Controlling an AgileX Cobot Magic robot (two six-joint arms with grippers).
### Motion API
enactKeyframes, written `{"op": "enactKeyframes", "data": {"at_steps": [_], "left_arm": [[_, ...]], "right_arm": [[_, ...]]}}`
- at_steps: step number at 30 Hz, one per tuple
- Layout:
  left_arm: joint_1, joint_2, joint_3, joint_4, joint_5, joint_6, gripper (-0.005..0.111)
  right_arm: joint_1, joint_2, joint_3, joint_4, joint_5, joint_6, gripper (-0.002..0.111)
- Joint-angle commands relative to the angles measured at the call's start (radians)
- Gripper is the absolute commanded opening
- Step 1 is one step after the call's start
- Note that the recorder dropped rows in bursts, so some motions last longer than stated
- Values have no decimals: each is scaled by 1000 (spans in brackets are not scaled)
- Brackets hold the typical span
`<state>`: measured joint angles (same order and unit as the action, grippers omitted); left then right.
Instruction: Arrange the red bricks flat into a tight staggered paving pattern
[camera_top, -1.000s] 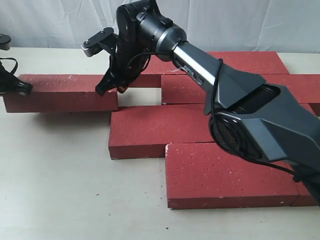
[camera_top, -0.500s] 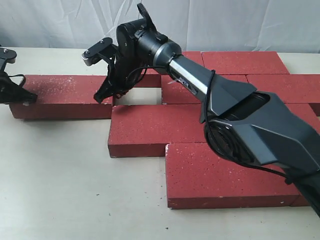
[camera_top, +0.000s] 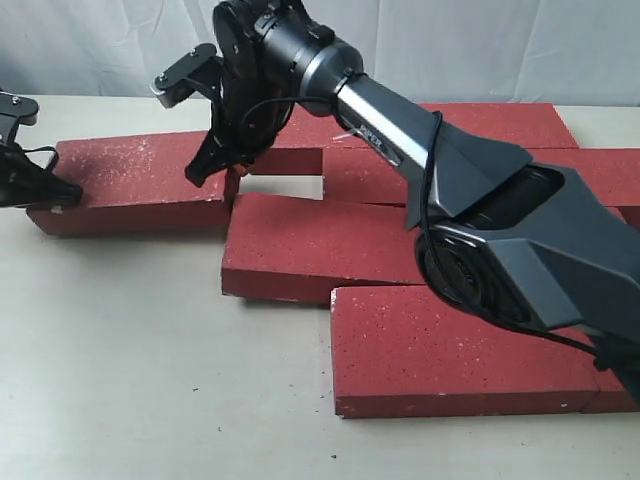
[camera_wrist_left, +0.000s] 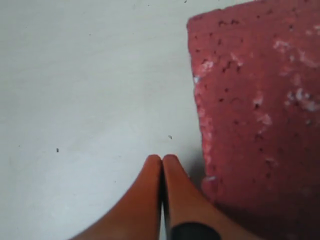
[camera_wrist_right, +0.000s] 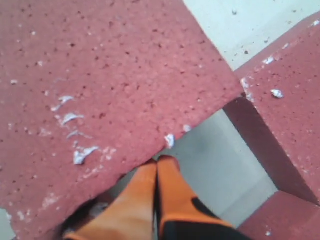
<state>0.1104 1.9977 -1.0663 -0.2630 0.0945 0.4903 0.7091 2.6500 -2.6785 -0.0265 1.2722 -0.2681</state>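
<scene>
Both pairs clenched, holding nothing: your right fingers at the inner corner of the loose brick, left fingers seemingly against its outer end. It lies skewed beside the gap; shove unevenly and it jams crooked.

No text, label, brand, number or sign can be read in any view. Only white flecks and small dark specks are seen on the red bricks. A small pale mark on the silver forearm tube of the right arm is too small to be made out.
</scene>
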Motion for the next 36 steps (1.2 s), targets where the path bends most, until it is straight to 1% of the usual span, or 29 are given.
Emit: {"op": "enactKeyframes", "data": {"at_steps": [1,3,5,11,16,25,30,36], "left_arm": [[-22,4,-1,-16,-15,-18,0],[-22,4,-1,-12,-17,-18,0],[-22,4,-1,13,-17,-18,0],[-10,4,-1,11,-35,-18,0],[16,4,-1,-18,-51,-18,0],[19,4,-1,-20,-49,-18,0],[19,4,-1,-20,-49,-18,0],[19,4,-1,-20,-51,-18,0]], "right_arm": [[-26,-2,-8,87,-51,17,-1],[-26,39,-8,139,-51,9,-1],[-21,82,-8,139,-51,9,-1],[-23,111,-8,45,-62,19,-1],[-23,71,-8,-40,-75,42,-1],[-23,-34,-8,-43,-51,5,-1],[-23,-13,-2,12,-51,0,-1],[-19,-41,69,150,-51,-26,-1]]}}
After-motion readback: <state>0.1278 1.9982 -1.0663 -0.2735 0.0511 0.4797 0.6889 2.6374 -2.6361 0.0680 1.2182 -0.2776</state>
